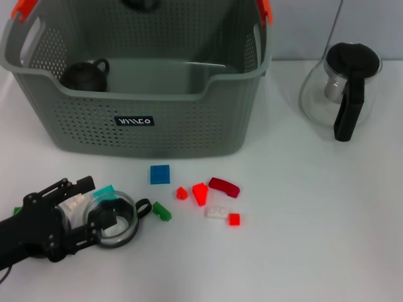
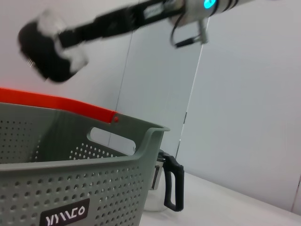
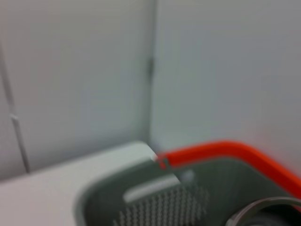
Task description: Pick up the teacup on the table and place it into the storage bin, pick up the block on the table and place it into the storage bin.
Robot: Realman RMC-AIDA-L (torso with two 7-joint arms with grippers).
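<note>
At the lower left of the head view, the left claw (image 1: 104, 220) is open over the glass teacup (image 1: 118, 217) on the worktop (image 1: 302, 220). A thin-rim pinch could slip during lifting toward the storage bin (image 1: 145, 119), or nearby blocks (image 1: 160, 174) could be knocked. The right claw is nearly closed.

- Glass pot (image 1: 340, 88) with black lid and black handle: upper right of the head frame, upright on the white table (image 1: 315, 226), well apart from everything else.
- Same pot visible low centre of the left wrist frame, only partly seen.
- White wall panels (image 2: 244, 117) with a vertical seam fill the background of both wrist frames.
</note>
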